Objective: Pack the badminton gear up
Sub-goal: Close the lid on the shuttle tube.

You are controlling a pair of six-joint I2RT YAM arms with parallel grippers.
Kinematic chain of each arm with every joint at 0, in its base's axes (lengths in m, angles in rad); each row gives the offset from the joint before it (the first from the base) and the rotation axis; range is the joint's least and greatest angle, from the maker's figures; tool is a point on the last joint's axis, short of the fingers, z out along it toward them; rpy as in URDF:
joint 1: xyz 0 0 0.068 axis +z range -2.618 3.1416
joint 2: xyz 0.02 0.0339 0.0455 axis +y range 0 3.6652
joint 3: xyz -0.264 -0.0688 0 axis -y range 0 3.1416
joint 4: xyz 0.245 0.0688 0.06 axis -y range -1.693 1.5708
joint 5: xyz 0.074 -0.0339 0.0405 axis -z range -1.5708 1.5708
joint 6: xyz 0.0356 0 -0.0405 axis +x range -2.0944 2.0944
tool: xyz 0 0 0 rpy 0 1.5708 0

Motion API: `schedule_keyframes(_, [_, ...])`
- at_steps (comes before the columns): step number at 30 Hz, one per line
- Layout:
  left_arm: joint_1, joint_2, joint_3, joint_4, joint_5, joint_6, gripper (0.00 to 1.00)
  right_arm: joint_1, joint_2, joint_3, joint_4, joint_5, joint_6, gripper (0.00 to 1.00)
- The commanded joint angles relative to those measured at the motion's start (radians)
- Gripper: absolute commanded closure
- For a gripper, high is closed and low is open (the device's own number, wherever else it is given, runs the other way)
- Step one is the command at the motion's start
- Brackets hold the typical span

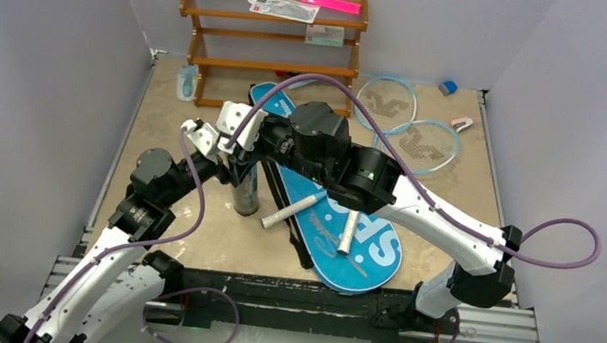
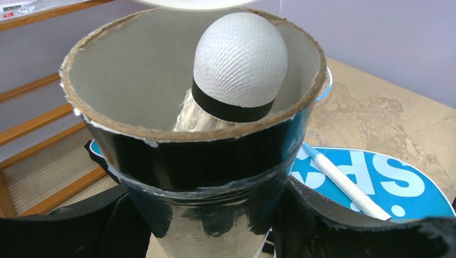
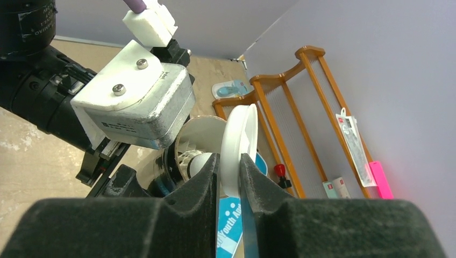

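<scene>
The long grey tube point(image 1: 247, 195) stands upright on the table, and my left gripper point(image 2: 215, 215) is shut around its body point(image 2: 215, 161). A white shuttlecock point(image 2: 239, 64) sits inside the open mouth, cork end up. My right gripper point(image 3: 230, 172) is shut on a round white lid point(image 3: 236, 145), held edge-on just above the tube's mouth point(image 3: 199, 134). The blue "SPORT" bag point(image 1: 352, 246) lies flat beside the tube. Two white racket handles point(image 1: 291, 211) point(image 1: 347, 233) rest on it, with the light-blue racket heads point(image 1: 386, 101) point(image 1: 428, 144) at the back right. The right arm hides the shafts.
A brown wooden rack point(image 1: 271, 47) stands against the back wall with cards and a pink strip on its top shelf. A small blue bit point(image 1: 448, 87) and a pink bit point(image 1: 461, 123) lie near the right wall. A light-blue packet point(image 1: 187, 82) sits left of the rack.
</scene>
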Motion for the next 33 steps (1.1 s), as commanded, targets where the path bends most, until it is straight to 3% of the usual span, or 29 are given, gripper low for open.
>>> schedule_keyframes(1, [0.003, -0.004, 0.019, 0.001, 0.015, -0.03, 0.48, 0.008, 0.012, 0.024, -0.01, 0.026, -0.021, 0.78])
schedule_keyframes(9, [0.003, -0.01, 0.02, -0.007, 0.016, -0.035, 0.48, 0.008, 0.034, 0.036, -0.016, 0.021, -0.028, 0.51])
schedule_keyframes(16, [0.003, -0.01, 0.02, -0.01, 0.012, -0.036, 0.48, 0.007, -0.001, 0.037, -0.006, -0.06, -0.003, 0.37])
schedule_keyframes(26, [0.004, -0.01, 0.024, -0.011, 0.015, -0.074, 0.47, 0.002, -0.077, -0.036, -0.054, -0.169, 0.017, 0.22])
schedule_keyframes(30, [0.004, -0.006, 0.023, -0.007, 0.021, -0.092, 0.47, -0.022, -0.092, -0.043, -0.054, -0.221, 0.056, 0.21])
schedule_keyframes(33, [0.004, -0.004, 0.02, -0.006, 0.028, -0.098, 0.47, -0.1, -0.122, -0.047, -0.011, -0.355, 0.165, 0.24])
